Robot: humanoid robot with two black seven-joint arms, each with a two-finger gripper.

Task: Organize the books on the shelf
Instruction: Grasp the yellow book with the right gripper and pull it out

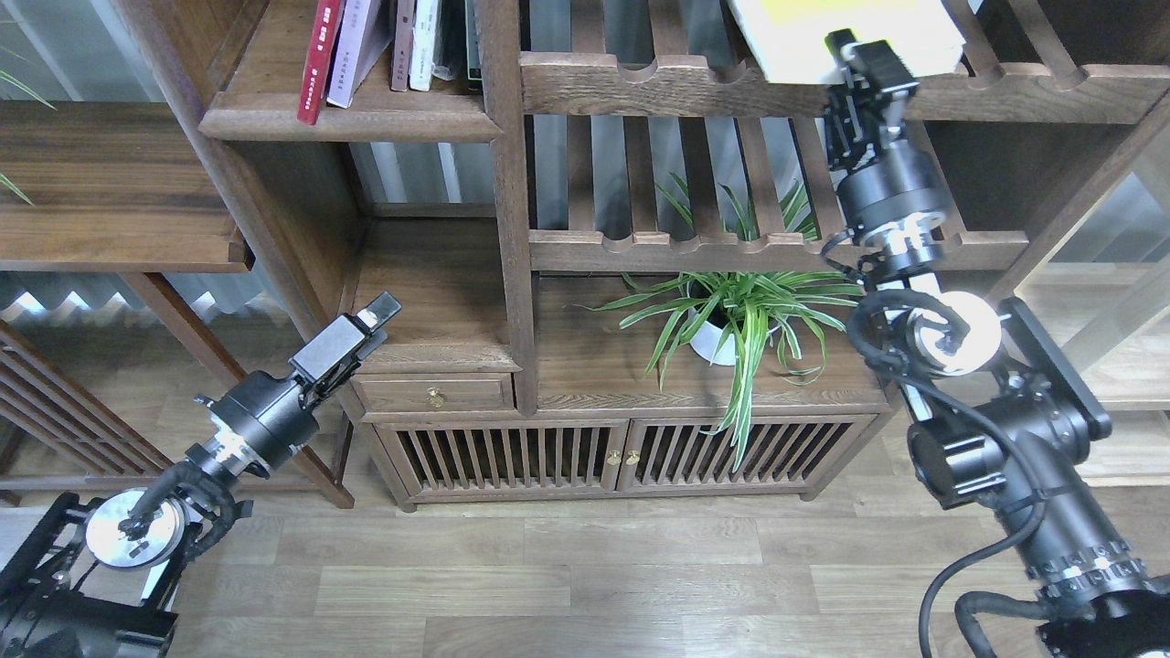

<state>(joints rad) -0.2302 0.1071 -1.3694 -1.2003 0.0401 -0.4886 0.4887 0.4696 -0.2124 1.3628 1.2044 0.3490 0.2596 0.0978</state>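
The shelf point(347, 123) is a solid dark brown board at the upper left of the bookcase. Several books stand on it, leaning: a dark red book point(315, 64) at the left, a pale book point(355, 46) beside it, and further thin ones point(422, 46) to the right. A larger yellow-green book point(823, 32) with a pale edge is at the top right, over the front rail of a slatted rack. My right gripper point(861, 57) is raised to its front edge and seems shut on it. My left gripper point(377, 315) is low, in front of the small lower compartment, shut and empty.
Two slatted racks with scalloped rails point(676, 87) fill the middle right. A potted spider plant point(731, 320) stands on the cabinet top below them. A drawer point(434, 395) and slatted doors point(567, 457) sit under it. A side ledge point(110, 183) lies at the left.
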